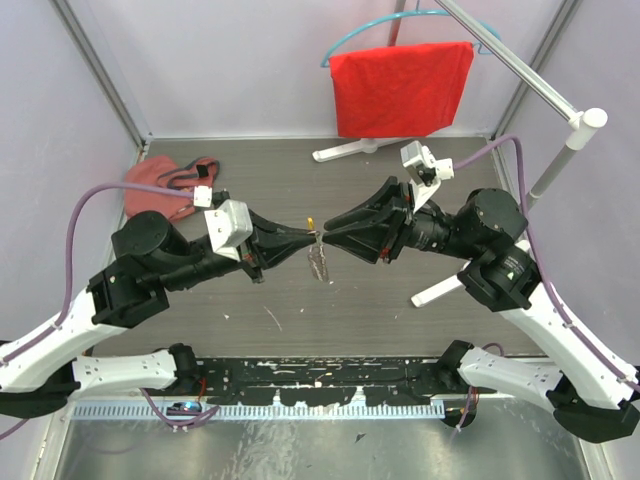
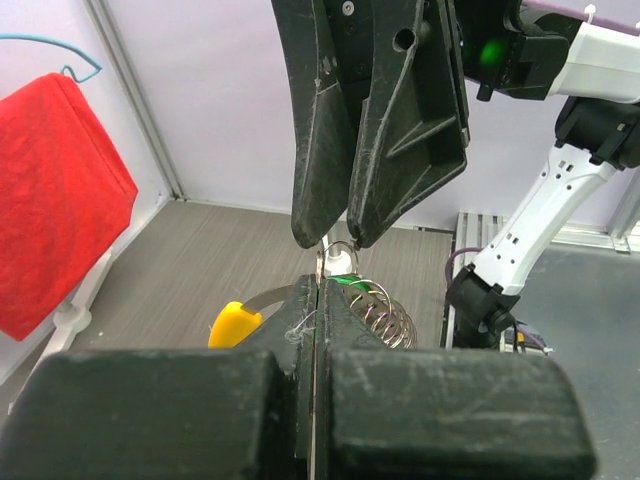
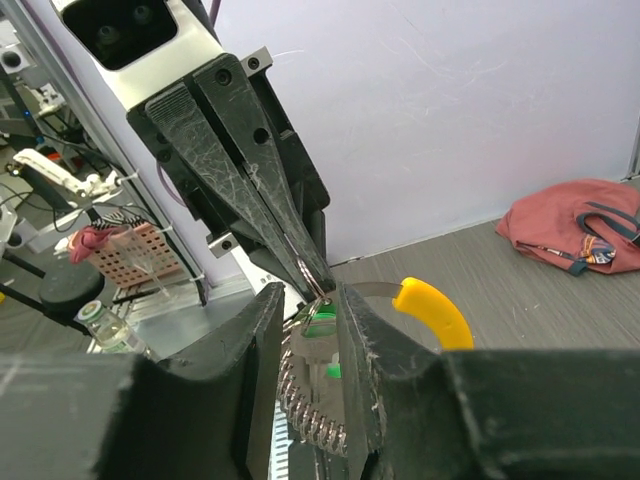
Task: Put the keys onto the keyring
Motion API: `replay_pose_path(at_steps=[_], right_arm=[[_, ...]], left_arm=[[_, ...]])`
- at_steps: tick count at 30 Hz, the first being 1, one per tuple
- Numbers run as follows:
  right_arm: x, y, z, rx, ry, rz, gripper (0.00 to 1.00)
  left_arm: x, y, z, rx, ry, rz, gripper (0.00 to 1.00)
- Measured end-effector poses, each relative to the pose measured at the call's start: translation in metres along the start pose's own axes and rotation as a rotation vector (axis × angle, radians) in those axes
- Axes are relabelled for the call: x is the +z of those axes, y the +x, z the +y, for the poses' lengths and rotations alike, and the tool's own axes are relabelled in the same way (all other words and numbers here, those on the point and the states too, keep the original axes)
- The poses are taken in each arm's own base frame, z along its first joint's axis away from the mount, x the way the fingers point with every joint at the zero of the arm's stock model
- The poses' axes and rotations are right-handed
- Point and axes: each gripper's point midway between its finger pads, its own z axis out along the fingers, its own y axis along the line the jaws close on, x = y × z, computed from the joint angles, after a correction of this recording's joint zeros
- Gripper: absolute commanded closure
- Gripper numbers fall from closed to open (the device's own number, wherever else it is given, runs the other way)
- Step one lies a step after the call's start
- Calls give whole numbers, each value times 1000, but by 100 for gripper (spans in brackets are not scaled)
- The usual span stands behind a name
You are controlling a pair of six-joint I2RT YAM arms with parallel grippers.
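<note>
My left gripper point(image 1: 312, 238) and right gripper point(image 1: 328, 238) meet tip to tip above the table's middle. The left gripper point(image 2: 320, 285) is shut on the thin metal band of the keyring point(image 2: 390, 315), whose silvery coil hangs to the right and whose yellow-orange segment point(image 2: 235, 322) curves off to the left. A key with a green head point(image 3: 338, 318) hangs on a small ring at the left fingertips point(image 3: 300, 262). The right gripper point(image 3: 308, 300) has its jaws on either side of that small ring, a narrow gap still showing. The coil point(image 3: 310, 410) dangles below.
A red cloth pouch point(image 1: 165, 185) with cords lies at the back left, also in the right wrist view as the pouch point(image 3: 575, 225). A red cloth point(image 1: 400, 88) hangs on a hanger at the back. A white stand point(image 1: 350, 150) and pole point(image 1: 560, 150) are at the back right.
</note>
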Motion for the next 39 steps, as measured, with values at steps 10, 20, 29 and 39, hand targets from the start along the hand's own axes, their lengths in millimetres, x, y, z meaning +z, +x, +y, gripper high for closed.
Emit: replay_pose_path(at_steps=[10, 20, 29, 39], right_arm=[[6, 10, -4, 29, -7, 46, 68], [3, 11, -4, 16, 1, 65, 73], [1, 10, -2, 5, -3, 61, 86], [0, 11, -4, 0, 13, 73, 99]], left_arm=[[2, 2, 1, 10, 0, 5, 100], [2, 2, 1, 13, -4, 6, 100], [2, 2, 2, 13, -8, 7, 100], [2, 2, 2, 13, -6, 7, 100]])
